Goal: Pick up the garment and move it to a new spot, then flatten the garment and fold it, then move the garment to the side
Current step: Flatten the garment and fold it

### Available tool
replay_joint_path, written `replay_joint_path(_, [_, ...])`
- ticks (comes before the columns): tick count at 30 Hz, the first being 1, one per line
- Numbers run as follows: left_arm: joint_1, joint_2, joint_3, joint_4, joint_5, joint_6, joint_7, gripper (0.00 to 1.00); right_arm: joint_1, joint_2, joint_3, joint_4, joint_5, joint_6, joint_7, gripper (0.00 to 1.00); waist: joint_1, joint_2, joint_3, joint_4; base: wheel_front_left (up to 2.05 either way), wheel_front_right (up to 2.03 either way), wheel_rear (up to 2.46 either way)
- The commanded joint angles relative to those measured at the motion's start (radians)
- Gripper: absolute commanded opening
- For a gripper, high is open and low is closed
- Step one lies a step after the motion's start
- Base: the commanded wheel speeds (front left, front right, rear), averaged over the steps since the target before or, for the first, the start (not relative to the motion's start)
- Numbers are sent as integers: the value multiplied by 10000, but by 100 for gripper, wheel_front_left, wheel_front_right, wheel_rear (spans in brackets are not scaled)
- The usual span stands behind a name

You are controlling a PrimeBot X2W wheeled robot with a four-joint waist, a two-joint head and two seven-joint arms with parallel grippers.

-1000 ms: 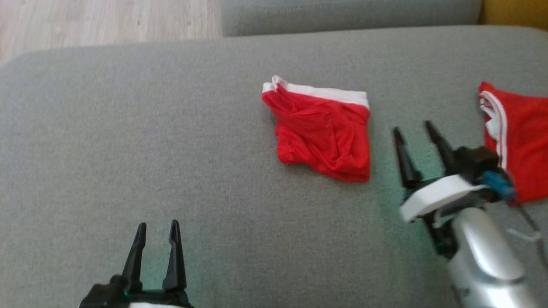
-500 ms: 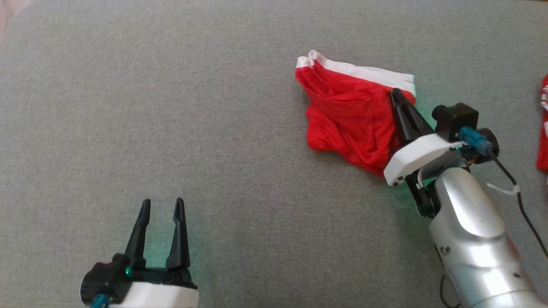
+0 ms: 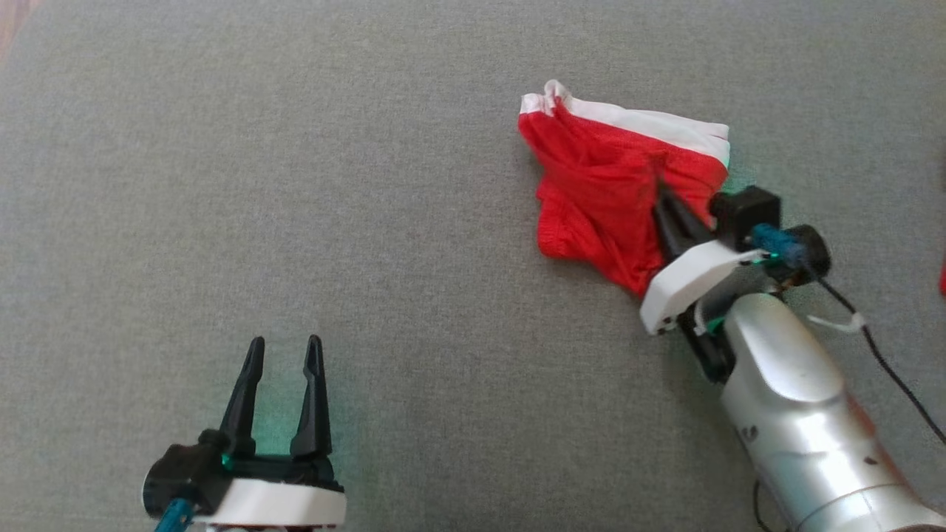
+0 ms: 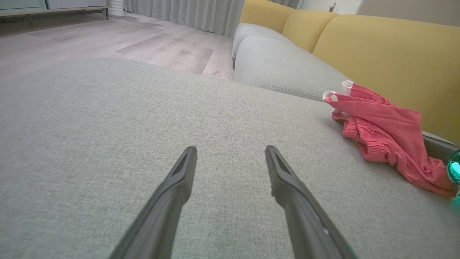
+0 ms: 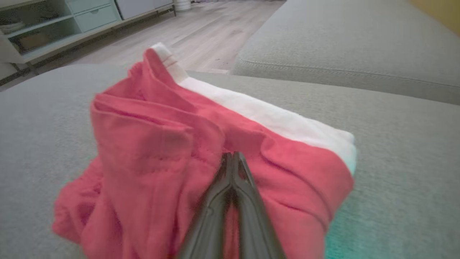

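1. A wide grey fabric cushion (image 3: 332, 222) spans the head view, its weave fine and its surface flat.
2. One red garment (image 3: 599, 185) lies on the cushion, right of centre and toward the far side.
3. The garment is crumpled, with folds running across it, and a white band (image 3: 643, 122) lines its far edge.
4. Part of the garment is bunched upward, while its near left hem rests on the cushion.
5. At the right edge, a sliver of red cloth (image 3: 943, 279) shows, too small to identify.

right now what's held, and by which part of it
The right hand pinches the red garment by a fold below its white waistband; left hand empty.
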Motion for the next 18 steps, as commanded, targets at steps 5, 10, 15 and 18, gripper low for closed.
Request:
replay_joint_path(5, [-210, -16, 193, -202, 11, 4, -53, 100, -61, 203, 1315, -505, 573, 75, -52, 0, -1, 0, -58, -81, 0, 0, 0])
replay_joint_path(10, [-247, -16, 95, -180, -14, 18, -53, 100, -16, 203, 2199, -770, 923, 75, 112, 0, -1, 0, -63, -38, 0, 0, 0])
replay_joint_path(15, [-227, -16, 83, -168, -68, 55, -53, 100, 143, 204, 3062, -972, 1190, 75, 637, 0, -1, 0, -83, 94, 0, 0, 0])
replay_joint_path(18, [-203, -16, 96, -167, -110, 86, -53, 100, 297, 204, 3439, -1041, 1270, 75, 985, 0, -1, 0, -123, 162, 0, 0, 0])
